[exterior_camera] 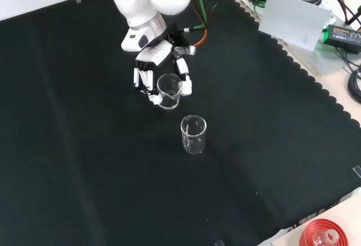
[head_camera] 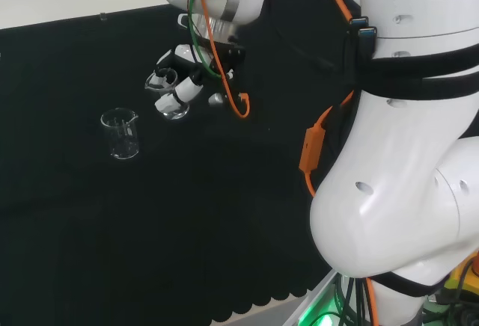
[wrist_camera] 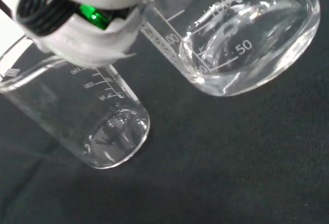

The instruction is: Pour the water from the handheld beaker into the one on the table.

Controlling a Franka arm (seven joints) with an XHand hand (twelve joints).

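Mid-approach, pour apparently not begun: hand (exterior_camera: 153, 65) curled round handheld beaker (exterior_camera: 168, 91), raised just beyond table beaker (exterior_camera: 193, 135) in front view, only slightly tilted; table beaker upright on black cloth (exterior_camera: 84, 161), seemingly empty, glass hard to read.

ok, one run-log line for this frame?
phase: pre-pour | hand: fingers curled round held beaker, off the cloth, roughly upright | table beaker: upright on cloth, beside held one, apart | pouring: none seen
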